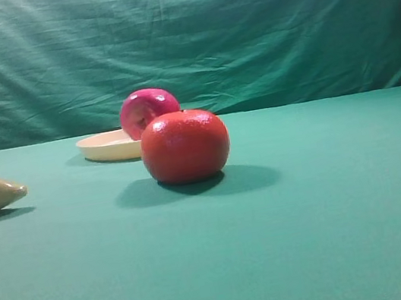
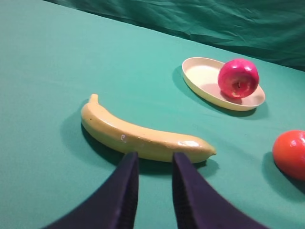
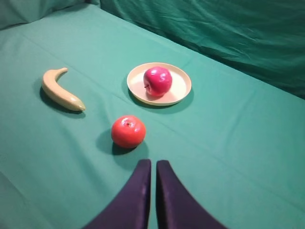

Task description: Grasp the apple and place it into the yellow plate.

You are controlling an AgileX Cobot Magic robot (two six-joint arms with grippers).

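Right wrist view had the apple [image 3: 157, 80] already sitting in the yellow plate [image 3: 181, 89], left jaws slightly spread, right jaws nearly pressed together, both empty, so any stray bump could've rolled it off onto the tabletop [image 3: 228, 143].

One apple [image 3: 157, 81], glossy magenta-red, is all there is of its kind. One yellow plate [image 3: 182, 86], shallow and round. One orange-red round fruit [image 3: 128, 131], glossy as the apple is. One banana [image 3: 60, 90] (in the exterior high view only its tapered end shows, at the left edge). That makes three pieces of fruit and a single dish, four loose things altogether on one green surface [image 3: 228, 143]. One green cloth backdrop [image 1: 242, 27] hangs behind. Each wrist view shows one pair of dark fingers [image 2: 121, 195] at its lower edge, so two pairs, four fingers in total.
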